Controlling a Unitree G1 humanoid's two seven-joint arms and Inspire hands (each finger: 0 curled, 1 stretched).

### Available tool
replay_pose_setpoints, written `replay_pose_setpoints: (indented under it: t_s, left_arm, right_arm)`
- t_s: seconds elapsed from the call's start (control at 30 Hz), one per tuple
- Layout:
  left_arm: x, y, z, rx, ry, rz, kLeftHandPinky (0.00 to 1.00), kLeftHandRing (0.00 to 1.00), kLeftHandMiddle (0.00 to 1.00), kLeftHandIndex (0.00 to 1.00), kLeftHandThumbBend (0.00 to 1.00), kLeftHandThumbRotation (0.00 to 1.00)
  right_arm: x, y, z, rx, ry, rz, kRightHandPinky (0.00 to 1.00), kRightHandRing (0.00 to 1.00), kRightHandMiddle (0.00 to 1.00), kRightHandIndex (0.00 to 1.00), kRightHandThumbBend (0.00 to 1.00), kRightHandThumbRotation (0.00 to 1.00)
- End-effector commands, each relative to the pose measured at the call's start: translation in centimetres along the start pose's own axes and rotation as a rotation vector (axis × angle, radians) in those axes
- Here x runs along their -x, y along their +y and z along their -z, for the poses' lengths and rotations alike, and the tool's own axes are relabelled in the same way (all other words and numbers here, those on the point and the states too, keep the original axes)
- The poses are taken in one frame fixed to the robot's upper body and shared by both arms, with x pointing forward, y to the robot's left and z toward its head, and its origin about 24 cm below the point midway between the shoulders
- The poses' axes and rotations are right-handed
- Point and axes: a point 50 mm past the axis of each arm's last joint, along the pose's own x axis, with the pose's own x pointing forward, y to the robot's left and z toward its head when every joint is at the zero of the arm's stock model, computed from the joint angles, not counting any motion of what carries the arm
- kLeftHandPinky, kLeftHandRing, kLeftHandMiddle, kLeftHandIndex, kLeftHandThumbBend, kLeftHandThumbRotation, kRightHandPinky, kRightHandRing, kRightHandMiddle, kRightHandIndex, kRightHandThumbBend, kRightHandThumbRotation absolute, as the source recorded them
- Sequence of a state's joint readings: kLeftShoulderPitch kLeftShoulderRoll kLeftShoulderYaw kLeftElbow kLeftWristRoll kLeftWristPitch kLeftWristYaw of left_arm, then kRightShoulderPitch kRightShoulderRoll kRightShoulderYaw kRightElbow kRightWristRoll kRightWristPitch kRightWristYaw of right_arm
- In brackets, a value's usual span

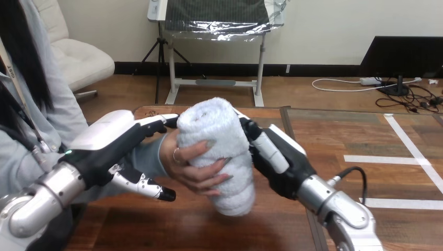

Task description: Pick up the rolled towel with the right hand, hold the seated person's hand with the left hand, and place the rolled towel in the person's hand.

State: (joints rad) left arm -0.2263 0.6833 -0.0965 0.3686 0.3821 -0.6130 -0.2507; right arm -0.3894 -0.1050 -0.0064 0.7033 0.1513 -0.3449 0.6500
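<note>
Three hands are in on this one. The rolled white towel is up off the bench, roughly upright but leaning, top end toward the view's left and bottom end lower and to the right. The robot's right hand comes in from the right and is closed on the towel's right side, fingers wrapped round toward the back of the roll. The person's hand is on the towel's left side, fingers curled across the front. The robot's left hand has the person's wrist between its fingers on top and thumb underneath, open around it just where the grey sleeve ends. So both the right hand and the person's hand are on the towel at once.
</note>
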Motion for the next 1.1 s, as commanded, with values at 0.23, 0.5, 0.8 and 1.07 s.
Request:
replay_pose_setpoints:
  t_s: [0.23,0.5,0.8,1.07]
  left_arm:
    - [0.6,1.7,-0.6,-0.030,-0.024,-0.058,0.87,0.91,0.93,0.95,1.00,0.38]
    - [1.1,1.3,-0.4,-0.026,-0.012,-0.049,0.89,0.94,0.97,0.99,1.00,0.41]
    - [1.7,0.5,-0.2,-0.038,-0.016,-0.068,0.92,0.97,1.00,1.00,1.00,0.51]
    - [2.3,-0.3,-0.3,-0.049,-0.019,-0.090,0.93,0.99,1.00,1.00,1.00,0.60]
  right_arm:
    - [-0.3,-2.2,-2.2,0.026,-0.067,0.053,0.95,0.93,0.92,0.98,0.99,0.83]
    - [0.0,-2.5,-2.2,0.023,-0.071,0.071,0.96,0.96,0.94,1.00,0.99,0.81]
    - [0.4,-2.9,-2.2,0.043,-0.068,0.087,0.97,0.99,0.98,1.00,1.00,0.81]
    - [0.7,-3.0,-2.2,0.066,-0.071,0.092,0.98,1.00,1.00,1.00,1.00,0.83]
